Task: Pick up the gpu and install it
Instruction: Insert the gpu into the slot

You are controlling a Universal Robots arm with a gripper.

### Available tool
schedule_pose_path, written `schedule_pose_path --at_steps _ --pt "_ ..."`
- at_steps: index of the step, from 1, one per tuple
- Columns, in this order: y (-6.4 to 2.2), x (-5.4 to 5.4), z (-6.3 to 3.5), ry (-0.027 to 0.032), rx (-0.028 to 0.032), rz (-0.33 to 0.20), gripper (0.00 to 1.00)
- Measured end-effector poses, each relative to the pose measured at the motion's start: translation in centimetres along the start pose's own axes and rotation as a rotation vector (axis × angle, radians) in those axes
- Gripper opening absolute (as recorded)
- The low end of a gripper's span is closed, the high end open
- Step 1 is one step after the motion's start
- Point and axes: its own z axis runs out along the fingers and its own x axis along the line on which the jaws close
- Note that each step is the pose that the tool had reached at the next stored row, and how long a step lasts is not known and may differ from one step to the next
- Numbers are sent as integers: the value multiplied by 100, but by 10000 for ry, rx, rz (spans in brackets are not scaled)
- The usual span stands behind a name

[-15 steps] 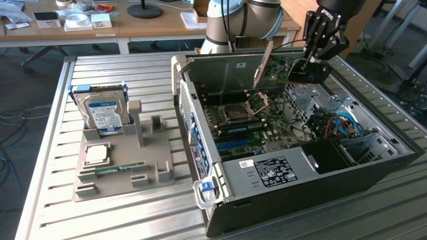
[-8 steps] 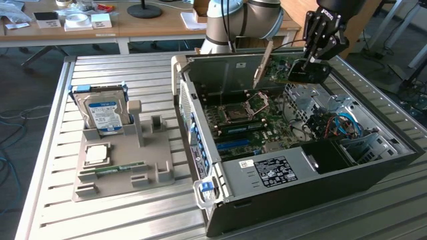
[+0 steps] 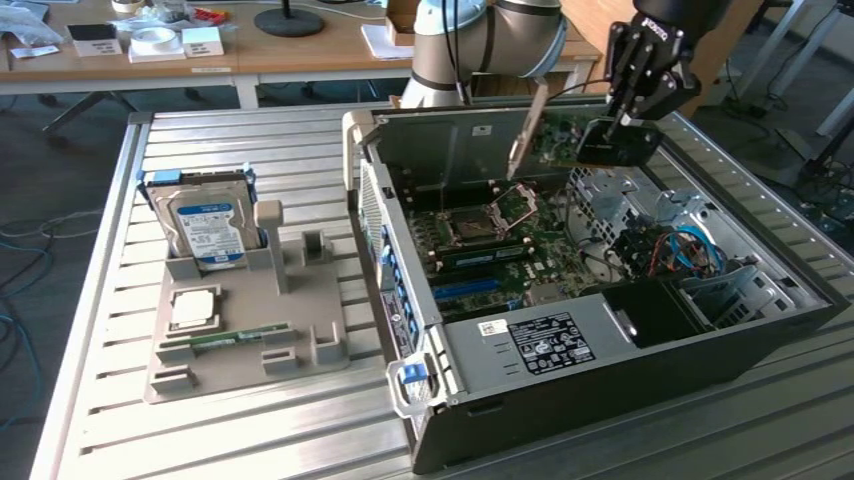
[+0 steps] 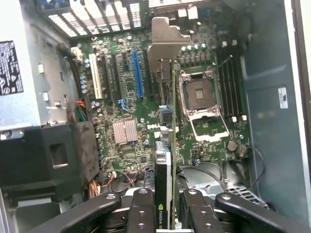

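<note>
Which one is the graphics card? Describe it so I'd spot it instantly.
Find the open computer case on the slatted metal table. Above it, the black gripper holds the gpu: a thin green card with a silver end bracket, the only part held in the air.

- The arm (image 3: pixel 461 45) is running off the exterior view's upper edge.
- The gripper (image 3: pixel 627 125) is covering one end of the gpu (image 3: pixel 558 138).
- In the wrist view, the gpu is showing edge-on, hiding its face, and the fingers (image 4: pixel 141 213) are being cut off by the picture's edge.
</note>
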Motion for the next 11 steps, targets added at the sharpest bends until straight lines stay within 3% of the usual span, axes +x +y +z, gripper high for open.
schedule_pose_path --at_steps 8,11 --pt "0 0 1 23 -16 -853 27" --pt "6 1 15 21 25 -946 27"
